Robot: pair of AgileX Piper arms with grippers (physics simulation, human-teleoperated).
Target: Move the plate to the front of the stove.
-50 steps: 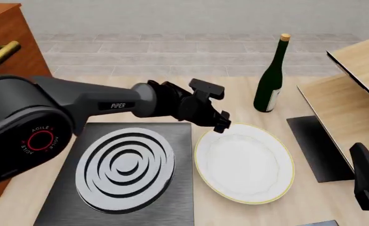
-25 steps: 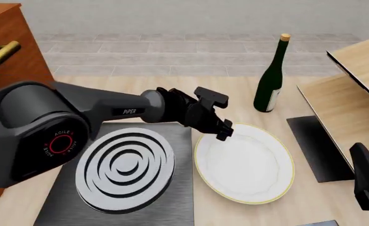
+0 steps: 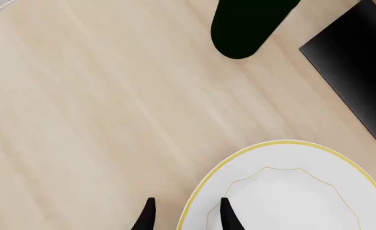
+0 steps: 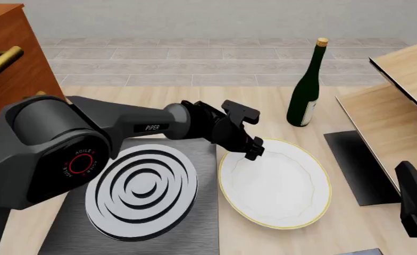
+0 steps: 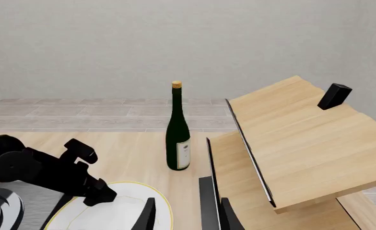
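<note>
The white plate with its thin gold rim lies flat on the table, right beside the stove, a dark grey slab with silver burner rings. My left gripper is down at the plate's far-left rim. In the left wrist view the gripper is open and straddles the plate at its rim, one finger over the plate and one outside it. My right gripper is open and holds nothing, back at the table's near right, looking across at the plate.
A green wine bottle stands behind the plate. A plain dark slab lies to the right, beside a tilted wooden shelf unit. A wooden cabinet stands at the far left.
The left arm has reached a little further right and lower, bringing its fingers down around the plate's far-left rim. The plate has barely shifted. The right arm has not moved.
</note>
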